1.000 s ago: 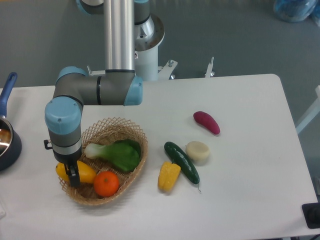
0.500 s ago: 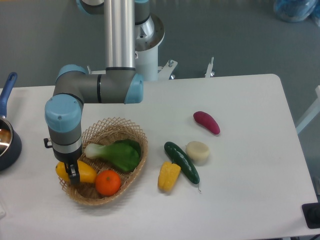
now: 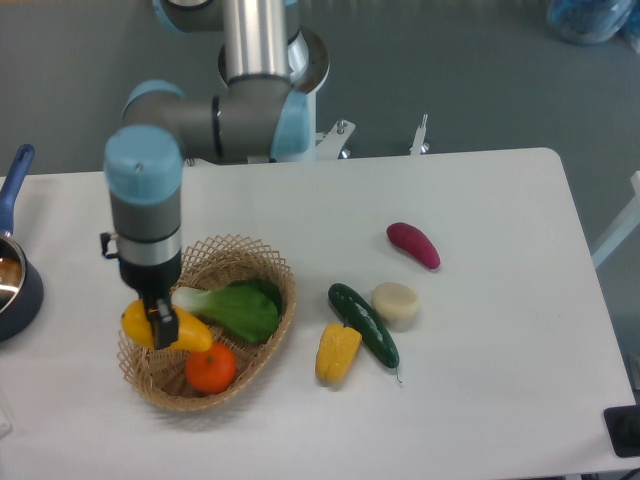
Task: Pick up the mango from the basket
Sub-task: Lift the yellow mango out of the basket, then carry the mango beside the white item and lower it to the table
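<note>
The mango is a glossy yellow oval fruit with an orange-tinged end. My gripper is shut on it and holds it just above the left part of the wicker basket. One dark finger crosses the front of the mango. The arm comes down from above and hides part of the basket's left rim. A round orange and a leafy green vegetable lie in the basket below and to the right of the mango.
A yellow bell pepper, a dark green cucumber, a pale round piece and a purple-red sweet potato lie on the white table right of the basket. A blue-handled pot stands at the left edge.
The gripper has risen and shifted slightly right with the mango in it. The mango has come up off the basket floor. The basket has not moved.
</note>
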